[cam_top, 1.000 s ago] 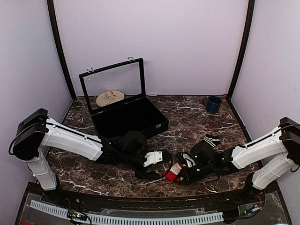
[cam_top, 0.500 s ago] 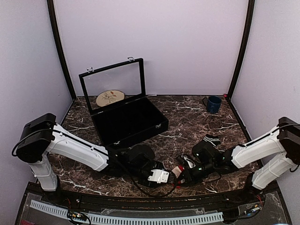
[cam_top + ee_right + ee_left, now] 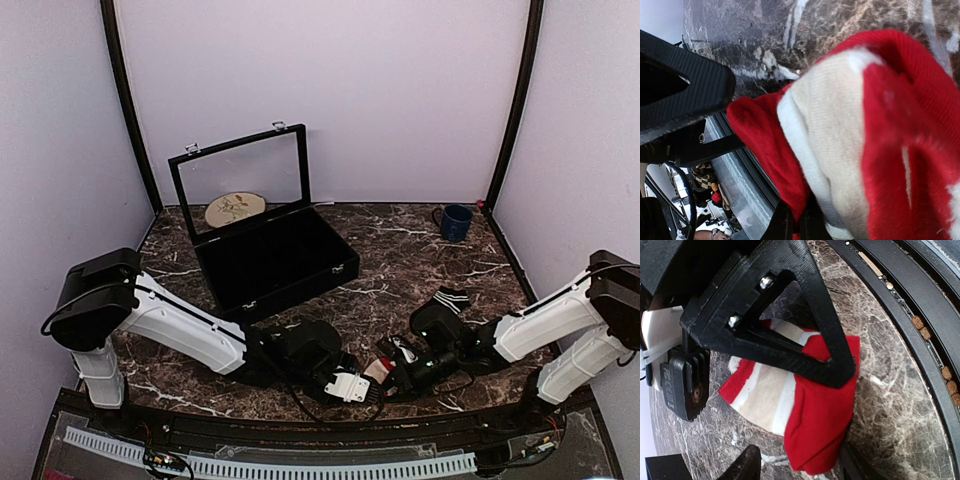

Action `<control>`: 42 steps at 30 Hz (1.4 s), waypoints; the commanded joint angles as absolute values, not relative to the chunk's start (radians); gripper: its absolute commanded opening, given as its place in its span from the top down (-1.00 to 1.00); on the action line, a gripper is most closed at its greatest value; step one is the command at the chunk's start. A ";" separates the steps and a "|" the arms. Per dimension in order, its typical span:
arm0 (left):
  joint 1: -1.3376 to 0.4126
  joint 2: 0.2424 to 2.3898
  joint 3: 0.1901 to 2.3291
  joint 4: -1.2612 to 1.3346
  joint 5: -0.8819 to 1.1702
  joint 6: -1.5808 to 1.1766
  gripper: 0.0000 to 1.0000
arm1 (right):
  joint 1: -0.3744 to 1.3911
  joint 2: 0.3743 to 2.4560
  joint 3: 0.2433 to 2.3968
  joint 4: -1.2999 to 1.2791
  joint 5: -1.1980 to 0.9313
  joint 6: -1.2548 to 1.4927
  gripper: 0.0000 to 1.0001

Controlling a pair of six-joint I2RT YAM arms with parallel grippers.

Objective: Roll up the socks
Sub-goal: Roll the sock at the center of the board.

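Near edge, middle: crowded. Left gripper [image 3: 364, 381] and right gripper [image 3: 393, 372] met at the red sock [image 3: 815, 415], leaving no way through between them. Black striped sock [image 3: 450, 299] lay just behind the right arm. Open black case [image 3: 275, 258], lid upright, blocked left of centre, with a wooden disc [image 3: 236, 208] behind it. Blue mug [image 3: 455, 222] stood at the back right corner. Bare table [image 3: 400, 250] between case and mug gave open passage.

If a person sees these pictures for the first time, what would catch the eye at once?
The bright red sock with its white and beige bands stands out at the near edge of the dark marble table. The right claw pinches it, and the left claw stands open over it. Behind, at the left, a black case stands with its glass lid up.
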State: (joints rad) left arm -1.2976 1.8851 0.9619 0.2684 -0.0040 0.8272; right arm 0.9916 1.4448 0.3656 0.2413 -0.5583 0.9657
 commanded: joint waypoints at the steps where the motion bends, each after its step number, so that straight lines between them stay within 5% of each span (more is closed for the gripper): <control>1: -1.308 1.900 0.995 0.271 -0.018 0.859 -0.08 | 0.981 1.450 0.351 0.282 -0.583 0.975 1.00; 30: -1.327 1.968 1.000 0.175 -0.004 0.931 0.30 | 0.964 1.506 0.341 0.345 -0.652 0.983 1.00; 42: -1.326 2.007 1.047 0.059 0.015 0.912 0.63 | 0.956 1.495 0.320 0.353 -0.648 0.985 1.00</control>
State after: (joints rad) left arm -1.3216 1.9598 1.0466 0.2077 -0.0071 0.9203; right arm 0.9657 1.4952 0.3378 0.3359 -0.6476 0.9821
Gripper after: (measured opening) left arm 0.193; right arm 0.013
